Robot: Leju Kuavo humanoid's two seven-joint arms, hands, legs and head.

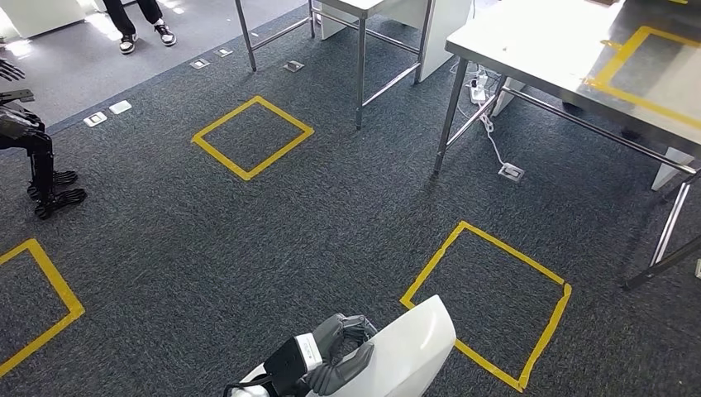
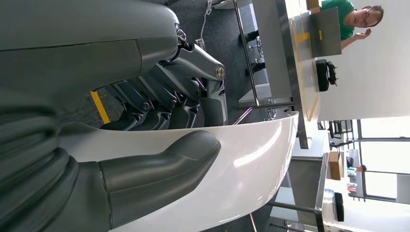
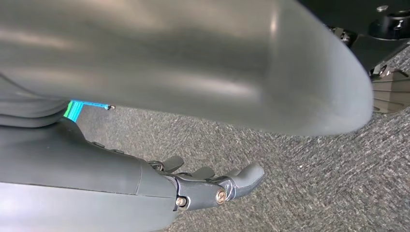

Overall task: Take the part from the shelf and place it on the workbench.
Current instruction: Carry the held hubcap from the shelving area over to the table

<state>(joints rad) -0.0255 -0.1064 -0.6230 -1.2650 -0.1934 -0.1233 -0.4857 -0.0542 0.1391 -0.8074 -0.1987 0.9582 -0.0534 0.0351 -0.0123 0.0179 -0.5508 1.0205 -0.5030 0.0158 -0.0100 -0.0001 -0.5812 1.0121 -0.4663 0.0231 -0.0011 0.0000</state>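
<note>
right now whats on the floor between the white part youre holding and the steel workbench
In the head view, between the white part in the left robot hand and the workbench lies dark carpet with a yellow tape square.

head: high, facing down-forward, workbench (image 1: 570,58) at 2 o'clock | wrists: close behind hands | shared: carpet (image 1: 331,207)

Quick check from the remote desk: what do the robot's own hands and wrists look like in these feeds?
The left hand has a thick matte grey thumb, darker metal fingers with small screws and pivot pins, a grey ribbed wrist cover and a white label on a black block at the wrist. The right hand has the same dark grey fingers with silver pivot pins, and a smooth grey shell behind them.
</note>
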